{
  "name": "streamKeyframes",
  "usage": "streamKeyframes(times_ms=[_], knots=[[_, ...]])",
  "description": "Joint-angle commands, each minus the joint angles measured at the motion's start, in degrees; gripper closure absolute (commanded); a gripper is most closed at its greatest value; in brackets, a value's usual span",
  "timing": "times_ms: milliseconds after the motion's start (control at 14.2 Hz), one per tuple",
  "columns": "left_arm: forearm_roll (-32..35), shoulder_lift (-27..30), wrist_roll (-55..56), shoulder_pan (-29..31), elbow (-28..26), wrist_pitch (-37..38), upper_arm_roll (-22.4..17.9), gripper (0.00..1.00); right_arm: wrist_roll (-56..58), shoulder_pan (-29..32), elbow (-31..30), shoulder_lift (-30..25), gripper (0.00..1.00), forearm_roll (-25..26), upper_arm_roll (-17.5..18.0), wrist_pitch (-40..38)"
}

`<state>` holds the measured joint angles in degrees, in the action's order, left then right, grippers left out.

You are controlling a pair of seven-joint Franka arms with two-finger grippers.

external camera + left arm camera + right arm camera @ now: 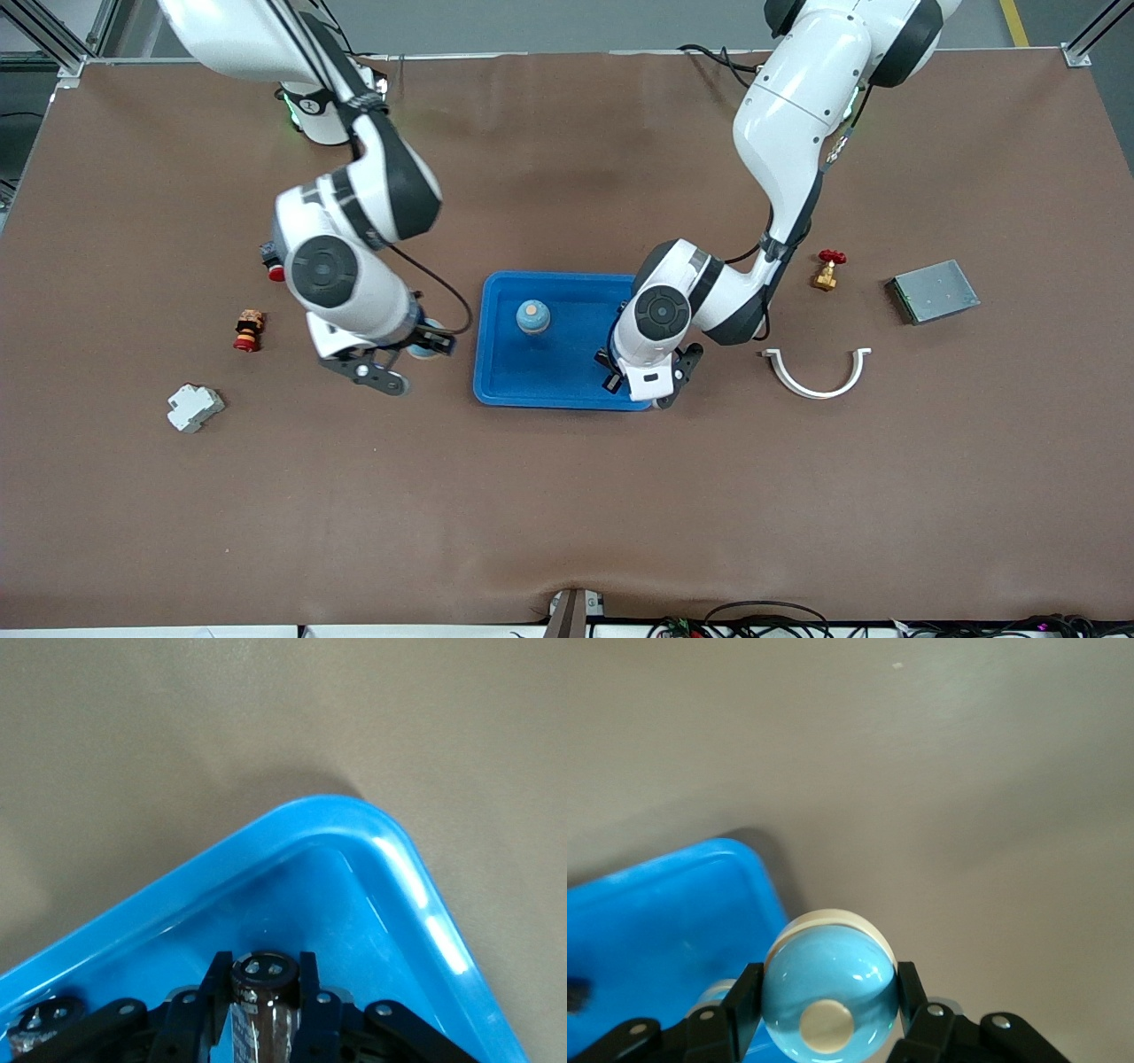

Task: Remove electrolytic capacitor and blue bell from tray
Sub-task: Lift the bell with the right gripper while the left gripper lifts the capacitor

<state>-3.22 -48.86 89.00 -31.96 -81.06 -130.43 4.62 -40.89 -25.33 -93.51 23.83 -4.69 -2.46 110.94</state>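
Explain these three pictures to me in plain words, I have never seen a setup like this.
Two white robot arms work at a brown table. The big picture looks down from a high camera facing them; the other two come from cameras on each wrist. The left gripper, over the blue tray, is shut on a dark capacitor. The right gripper, beside the tray, is shut on a light-blue bell. Another bell sits in the tray. Small parts lie around.

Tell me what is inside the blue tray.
One blue bell stands in the blue tray. The left gripper holds a capacitor over the tray's corner at the left arm's end. That arm covers the tray floor beneath it.
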Motion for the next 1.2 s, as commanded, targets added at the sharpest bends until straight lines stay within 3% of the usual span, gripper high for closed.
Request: streamKeyframes(times_ms=[0,141,494,706,1130], knots=[[0.7,2.2,1.1,-0.1,-0.5,0.6,-0.4,1.00,9.1,3.9,-12.7,-9.1,1.00,-0.2,0.6,4.4],[0.7,3.4,1.1,0.1,-0.5,0.9,-0.4,1.00,15.4,6.4,-18.8,-12.2,1.00,0.3,0.5,8.8],[1.0,7.6,-0.5,1.7,-0.4,6.3,-0.4,1.00,25.1,12.0,-27.4,-14.9,1.00,3.4,0.5,17.3],[1.1,9.8,-5.9,2.2,-0.6,8.2,-0.5,1.00,30.2,14.8,-31.5,-15.0,1.00,3.7,0.5,23.3],[1.0,12.8,-20.2,9.3,-0.7,15.0,-0.4,1.00,38.0,20.6,-36.7,-13.6,1.00,3.7,0.6,32.8]])
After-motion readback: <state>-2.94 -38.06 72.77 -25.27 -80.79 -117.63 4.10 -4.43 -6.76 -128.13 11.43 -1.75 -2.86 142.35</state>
